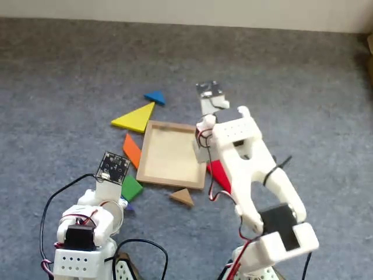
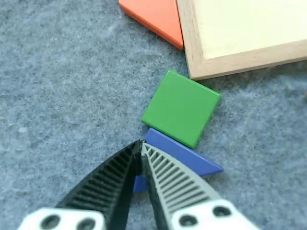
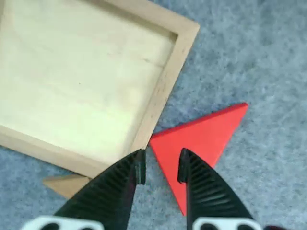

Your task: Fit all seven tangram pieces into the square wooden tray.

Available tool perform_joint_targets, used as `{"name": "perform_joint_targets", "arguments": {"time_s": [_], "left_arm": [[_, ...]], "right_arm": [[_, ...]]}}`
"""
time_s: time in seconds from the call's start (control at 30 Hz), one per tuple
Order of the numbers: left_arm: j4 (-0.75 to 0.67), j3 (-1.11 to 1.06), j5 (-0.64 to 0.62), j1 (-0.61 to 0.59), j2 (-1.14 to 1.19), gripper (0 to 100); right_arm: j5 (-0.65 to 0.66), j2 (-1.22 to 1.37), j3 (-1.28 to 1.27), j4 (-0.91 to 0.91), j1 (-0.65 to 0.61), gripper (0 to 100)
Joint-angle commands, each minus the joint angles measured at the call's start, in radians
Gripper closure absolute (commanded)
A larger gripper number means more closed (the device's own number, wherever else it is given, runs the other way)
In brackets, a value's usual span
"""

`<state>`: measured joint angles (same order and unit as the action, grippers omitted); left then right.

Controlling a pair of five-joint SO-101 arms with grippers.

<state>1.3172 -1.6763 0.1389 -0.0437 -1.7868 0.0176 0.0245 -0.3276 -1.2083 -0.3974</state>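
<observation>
The square wooden tray (image 1: pixel 152 172) lies empty in the middle of the grey carpet. Its pieces lie around it: a yellow triangle (image 1: pixel 135 118), a small blue triangle (image 1: pixel 155 97), an orange piece (image 1: pixel 132 150), a green square (image 1: pixel 130 188), a tan triangle (image 1: pixel 182 197) and a red triangle (image 1: pixel 220 174). My left gripper (image 2: pixel 140 147) is shut, its tips over a blue piece (image 2: pixel 184 154) that touches the green square (image 2: pixel 181 108). My right gripper (image 3: pixel 160 165) is open, low over the corner of the red triangle (image 3: pixel 199 139), beside the tray's rim (image 3: pixel 160 100).
The orange piece (image 2: pixel 156 18) lies along the tray's edge (image 2: pixel 240 61) near the left gripper. The tan triangle (image 3: pixel 67 184) peeks out by the tray's corner. Open carpet lies all around, and a pale wall runs along the far side.
</observation>
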Motion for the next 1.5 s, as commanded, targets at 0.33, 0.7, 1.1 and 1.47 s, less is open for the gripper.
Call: {"name": "perform_joint_targets", "arguments": {"time_s": [0.33,0.7,1.1,1.47], "left_arm": [[0.003,-0.019,-0.008,-0.012,-0.025,99],[0.003,-0.019,-0.008,-0.012,-0.025,99],[0.003,-0.019,-0.008,-0.012,-0.025,99],[0.003,-0.019,-0.008,-0.012,-0.025,99]], "right_arm": [[0.077,0.263,0.174,-0.065,0.168,87.9],[0.201,0.211,0.229,-0.159,0.214,93.6],[0.193,-0.291,0.093,-0.209,0.214,94.3],[0.107,-0.298,-0.079,-0.053,0.214,93.2]]}}
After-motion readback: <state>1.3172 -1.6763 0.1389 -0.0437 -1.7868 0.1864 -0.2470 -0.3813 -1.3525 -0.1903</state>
